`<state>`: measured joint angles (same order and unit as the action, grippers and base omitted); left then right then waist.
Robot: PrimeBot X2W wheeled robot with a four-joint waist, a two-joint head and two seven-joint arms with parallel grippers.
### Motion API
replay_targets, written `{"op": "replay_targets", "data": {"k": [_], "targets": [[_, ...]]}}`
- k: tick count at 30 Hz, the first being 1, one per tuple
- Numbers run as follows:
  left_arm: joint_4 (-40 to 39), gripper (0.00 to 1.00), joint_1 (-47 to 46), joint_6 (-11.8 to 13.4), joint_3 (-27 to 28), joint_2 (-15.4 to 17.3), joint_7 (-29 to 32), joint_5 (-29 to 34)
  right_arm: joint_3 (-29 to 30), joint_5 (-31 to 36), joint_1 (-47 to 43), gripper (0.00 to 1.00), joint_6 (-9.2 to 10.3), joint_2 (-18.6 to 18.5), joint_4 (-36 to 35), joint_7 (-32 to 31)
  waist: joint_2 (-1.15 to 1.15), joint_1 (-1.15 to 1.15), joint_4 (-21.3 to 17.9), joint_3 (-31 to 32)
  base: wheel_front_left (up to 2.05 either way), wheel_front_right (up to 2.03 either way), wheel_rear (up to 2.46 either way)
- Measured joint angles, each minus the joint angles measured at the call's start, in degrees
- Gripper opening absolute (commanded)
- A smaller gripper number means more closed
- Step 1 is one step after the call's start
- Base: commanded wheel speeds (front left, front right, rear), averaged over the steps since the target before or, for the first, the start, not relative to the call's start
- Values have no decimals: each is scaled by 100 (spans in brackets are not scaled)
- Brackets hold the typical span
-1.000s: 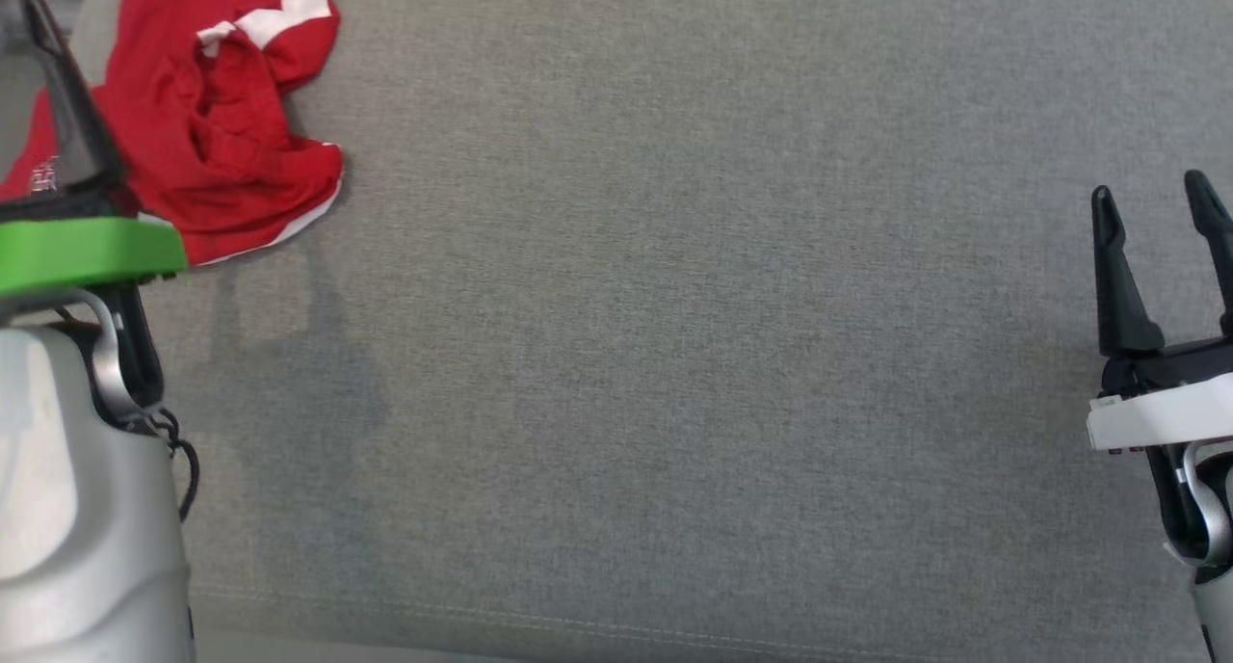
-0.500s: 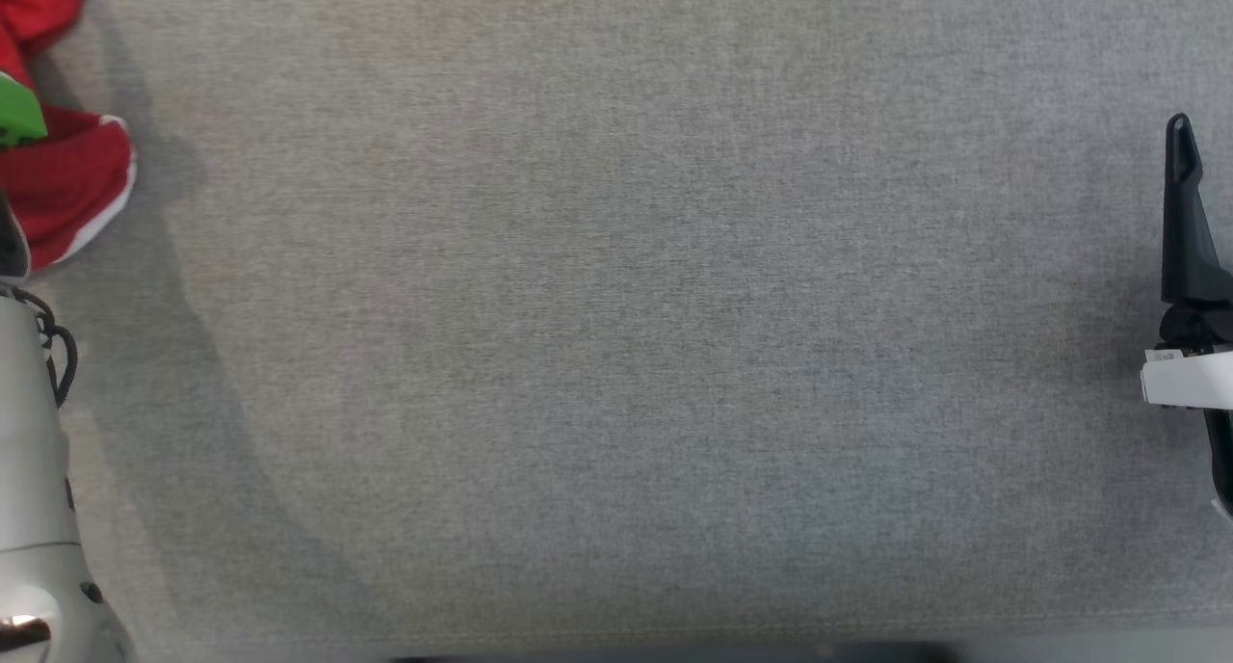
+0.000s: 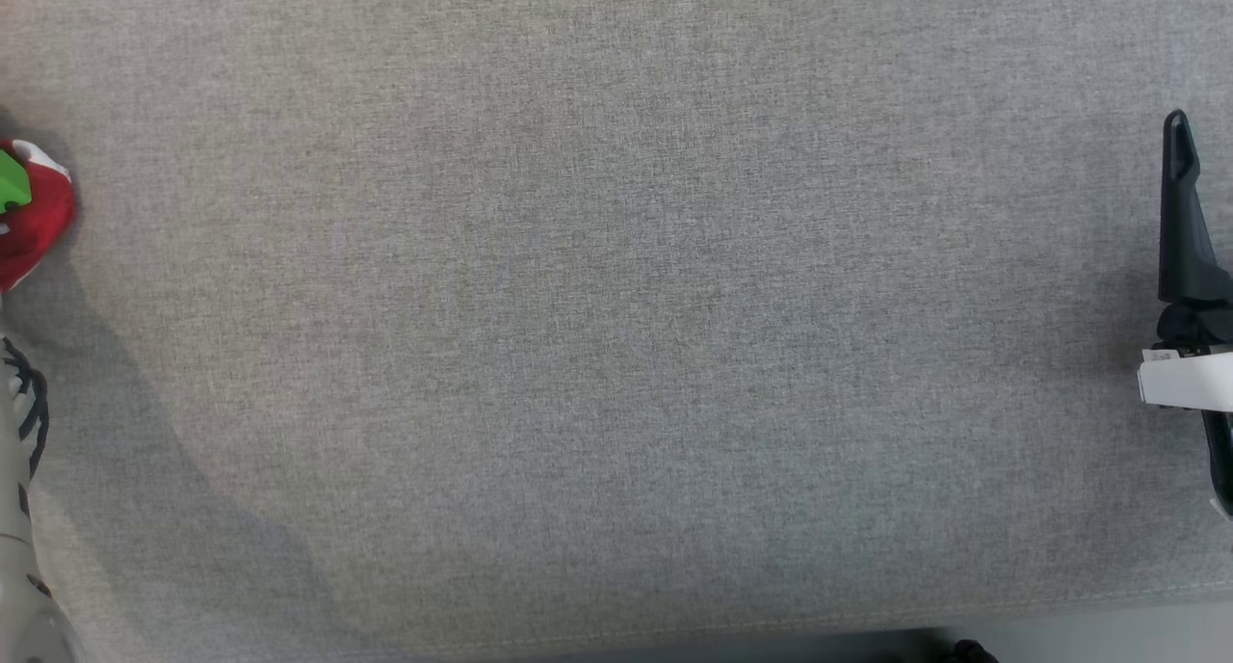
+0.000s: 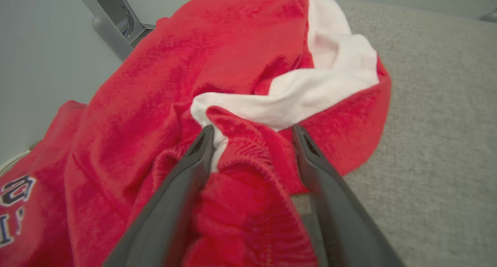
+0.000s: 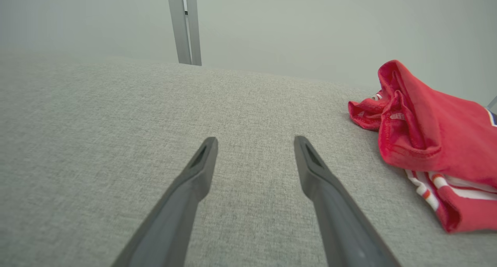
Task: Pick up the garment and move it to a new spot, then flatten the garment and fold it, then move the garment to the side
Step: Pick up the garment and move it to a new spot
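Camera shifted; red garment (image 3: 40,227) at left edge; lettering (image 4: 13,189) unreadable.

The garment (image 4: 155,84) was bright red, with a broad white band and dark lettering edged in white; one edge carried thin white and orange stripes. The bench (image 3: 616,355) was a mottled light grey weave. Both hands had dark grey fingers (image 5: 182,197). The left hand (image 4: 253,132) wore a green collar (image 3: 10,183) and the right hand (image 5: 255,141) a white collar (image 3: 1183,382). The wall (image 5: 310,26) was pale grey.
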<state>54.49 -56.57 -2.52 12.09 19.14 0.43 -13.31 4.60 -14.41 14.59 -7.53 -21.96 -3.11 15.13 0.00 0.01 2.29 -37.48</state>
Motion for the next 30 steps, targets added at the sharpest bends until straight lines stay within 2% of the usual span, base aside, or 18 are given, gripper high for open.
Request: {"op": "replay_targets", "data": {"k": [1,2,9,17,24,30], "targets": [[63,41,-37,-1,-20,13,52,0,-15,0,0,100,0,0,-3,0,0,0,6,14,0,0,0],[104,0,-52,-1,-30,15,51,0,-23,0,0,100,0,0,-3,0,0,0,9,25,0,0,0],[353,0,-65,-80,-34,42,-285,-76,-123,1,8,100,0,52,77,0,0,0,8,189,0,0,0],[274,0,-190,-199,-235,135,-1118,5,-189,-2,7,100,0,323,237,0,0,0,-41,582,0,0,0],[-308,0,-546,-287,-627,115,-1363,245,-234,-12,-1,100,0,625,413,0,0,-1,-136,1007,0,0,0],[-1273,0,-798,-344,-1044,-193,-1159,370,-222,-37,-42,100,0,918,546,0,0,-1,-316,1339,0,0,0]]}}
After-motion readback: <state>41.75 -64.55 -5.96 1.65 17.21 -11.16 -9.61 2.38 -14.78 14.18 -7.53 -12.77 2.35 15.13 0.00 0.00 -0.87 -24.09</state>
